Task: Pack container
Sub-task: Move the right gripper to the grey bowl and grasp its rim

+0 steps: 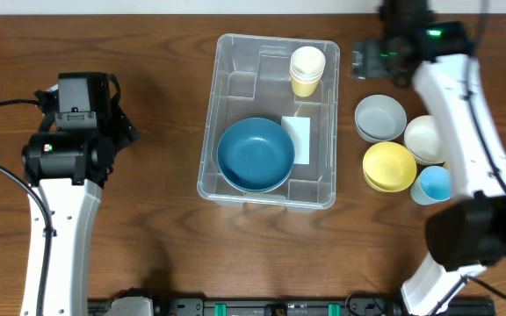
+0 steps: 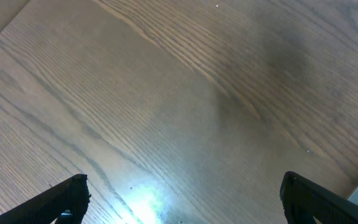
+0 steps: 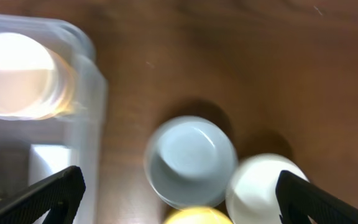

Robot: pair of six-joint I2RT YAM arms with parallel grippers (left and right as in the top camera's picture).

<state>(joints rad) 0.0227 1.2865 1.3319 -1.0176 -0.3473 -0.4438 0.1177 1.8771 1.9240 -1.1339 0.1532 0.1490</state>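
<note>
The container [image 1: 213, 114] stands in the middle of the table [image 1: 165, 53]. My left gripper [image 2: 185, 202], well to its left, and my right gripper [image 3: 179, 199], near its far right corner, are both spread and hold nothing. I judge the container light, stiff and slippery; the rim is the best hold.

The view is blurred. The container [image 3: 92, 81] fills the left edge, with its rounded corner at upper left. A cream cup [image 3: 17, 74] stands inside that corner, a white label [image 3: 48, 165] below it. On the table [image 3: 241, 43], a grey bowl [image 3: 191, 162] sits lower centre, a white bowl [image 3: 260, 190] just beside it at lower right, a yellow bowl [image 3: 194, 216] at the bottom edge. The right gripper's [image 3: 179, 183] fingers [image 3: 48, 196] occupy the lower corners, wide apart.
</note>
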